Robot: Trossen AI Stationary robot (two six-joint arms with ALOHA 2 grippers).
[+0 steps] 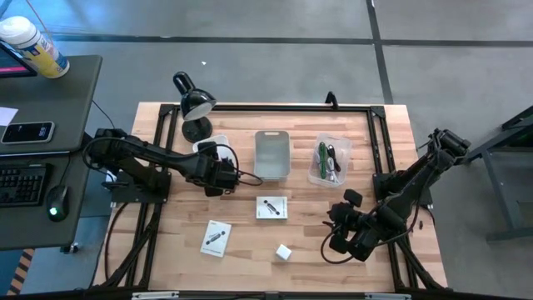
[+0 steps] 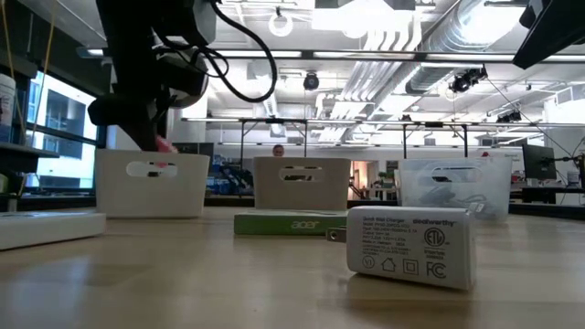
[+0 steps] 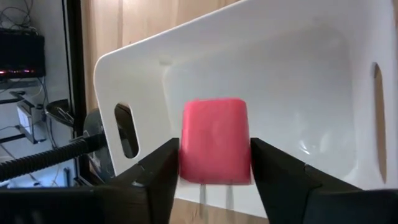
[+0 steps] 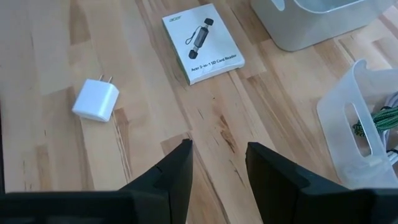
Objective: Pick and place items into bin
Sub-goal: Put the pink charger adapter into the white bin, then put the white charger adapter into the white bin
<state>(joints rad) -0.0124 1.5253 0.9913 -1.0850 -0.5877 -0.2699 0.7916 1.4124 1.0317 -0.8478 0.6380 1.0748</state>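
White cube sits closest to the low camera, untouched on the desk at about 6 o'clock. Left claw grips the pink cube over a white bin at 10 o'clock, not dropped yet. Right claw hangs part open and empty at 4 o'clock. Cords already lie in the clear bin. Two packets and the white cube are left, so I'd judge it about halfway.
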